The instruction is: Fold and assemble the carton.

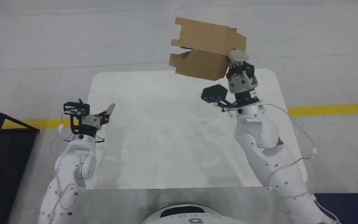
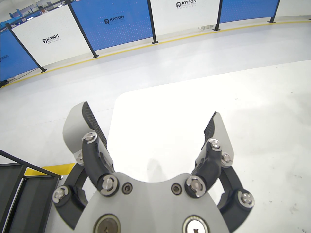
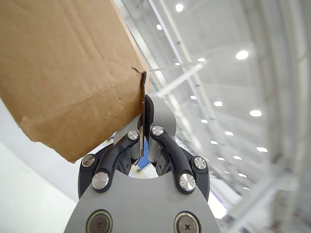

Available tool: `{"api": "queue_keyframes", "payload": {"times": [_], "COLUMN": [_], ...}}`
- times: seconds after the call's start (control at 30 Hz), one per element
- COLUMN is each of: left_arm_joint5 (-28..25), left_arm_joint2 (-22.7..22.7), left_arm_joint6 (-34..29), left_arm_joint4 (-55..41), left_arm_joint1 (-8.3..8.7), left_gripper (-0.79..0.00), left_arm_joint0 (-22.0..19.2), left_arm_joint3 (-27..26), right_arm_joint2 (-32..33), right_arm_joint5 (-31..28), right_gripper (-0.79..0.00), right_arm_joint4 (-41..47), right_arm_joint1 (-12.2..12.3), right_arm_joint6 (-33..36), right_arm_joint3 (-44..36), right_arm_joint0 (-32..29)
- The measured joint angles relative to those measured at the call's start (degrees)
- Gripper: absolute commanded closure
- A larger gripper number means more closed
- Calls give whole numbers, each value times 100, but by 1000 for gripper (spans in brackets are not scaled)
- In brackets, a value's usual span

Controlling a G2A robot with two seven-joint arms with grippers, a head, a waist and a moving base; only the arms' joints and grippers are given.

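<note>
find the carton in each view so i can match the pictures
top view: carton held up by the right gripper at the table's far right edge.
left wrist view: open left gripper over the table's corner, floor and fence beyond.
right wrist view: carton close before the camera, its edge pinched in the gripper.
shared landmark: right gripper clamped on the carton's edge.

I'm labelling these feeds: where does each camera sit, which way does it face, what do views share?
Top view: above the robot's arms, looking down at the white rounded table; left arm and right arm show.
Left wrist view: on the left wrist, facing over the table toward blue-and-white fence panels; open left gripper shows.
Right wrist view: on the right wrist, facing up at ceiling lights; right gripper shows, shut on the brown cardboard carton.
Shared: top and right wrist views both show carton and right gripper.
</note>
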Motion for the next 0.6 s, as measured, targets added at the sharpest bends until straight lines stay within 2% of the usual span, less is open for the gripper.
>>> {"api": "queue_keyframes", "payload": {"times": [0.1, 0.2, 0.6], "left_arm_joint5": [0, 0, 0], "left_arm_joint2": [0, 0, 0], "left_arm_joint6": [0, 0, 0], "left_arm_joint4": [0, 0, 0], "left_arm_joint1": [0, 0, 0], "left_gripper": [-785, -785, -785], "left_arm_joint0": [0, 0, 0], "left_arm_joint3": [0, 0, 0], "right_arm_joint2": [204, 256, 294], "right_arm_joint5": [174, 183, 166], "right_gripper": [0, 0, 0], "right_arm_joint4": [-1515, -2499, -2559], "right_arm_joint1": [6, -3, 9], "right_arm_joint6": [663, 1110, 1199], "right_arm_joint3": [-290, -570, -779], "right_arm_joint0": [-223, -452, -662]}}
